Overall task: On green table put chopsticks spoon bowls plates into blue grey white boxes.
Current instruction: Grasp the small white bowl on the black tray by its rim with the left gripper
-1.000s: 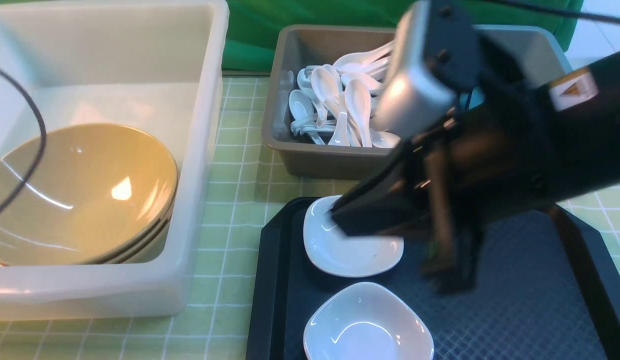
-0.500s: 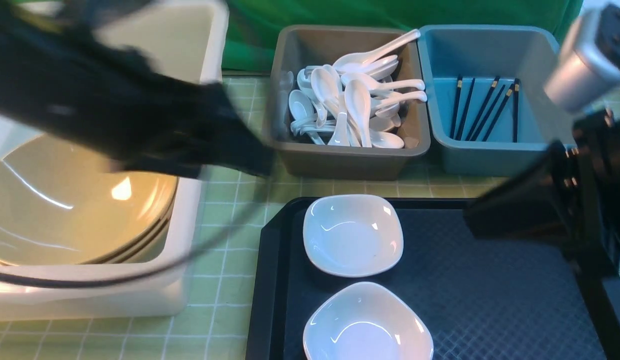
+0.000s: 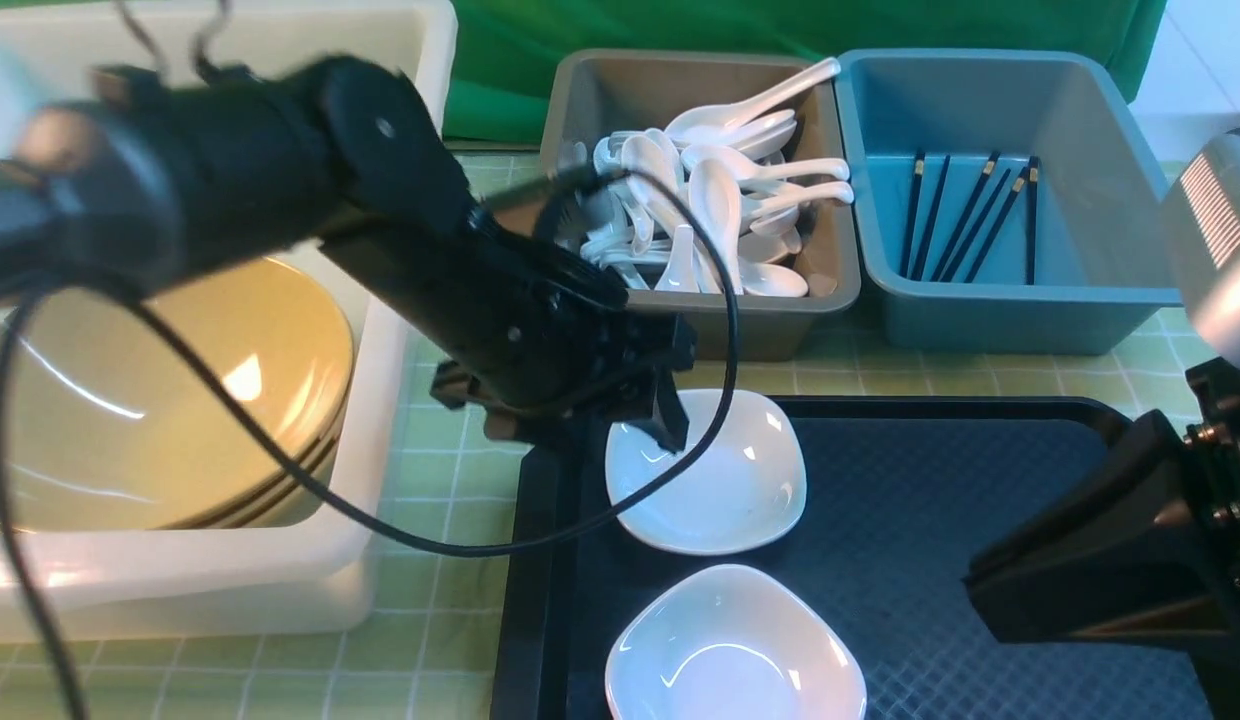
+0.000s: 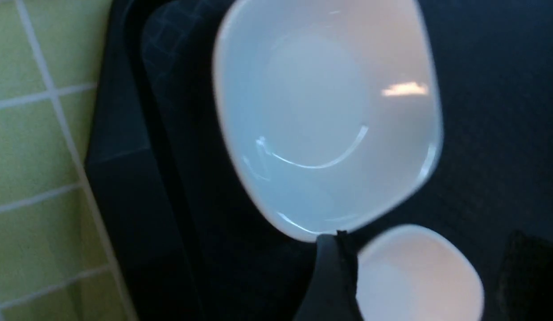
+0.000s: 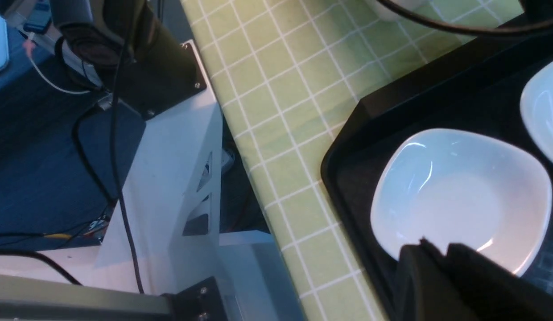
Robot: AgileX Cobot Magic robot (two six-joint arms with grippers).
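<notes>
Plates: two small glossy white rounded-square dishes, far dish [image 3: 720, 490] and near dish [image 3: 735, 650], on the black textured tray [image 3: 980, 480], unmoved.
Left end effector [image 3: 585, 420]: now over the far dish's left rim, come from the large translucent white box [image 3: 180, 600]; fingers spread, empty.
Right end effector [image 5: 439, 249]: withdrawn to the tray's right edge; fingers closed together, gripping nothing.
Boxes: olive-tan bowls [image 3: 180, 420] in the white box; white spoons [image 3: 720, 200] in the brownish-grey box [image 3: 770, 325]; black chopsticks [image 3: 970, 215] in the teal-blue box [image 3: 1020, 320].
</notes>
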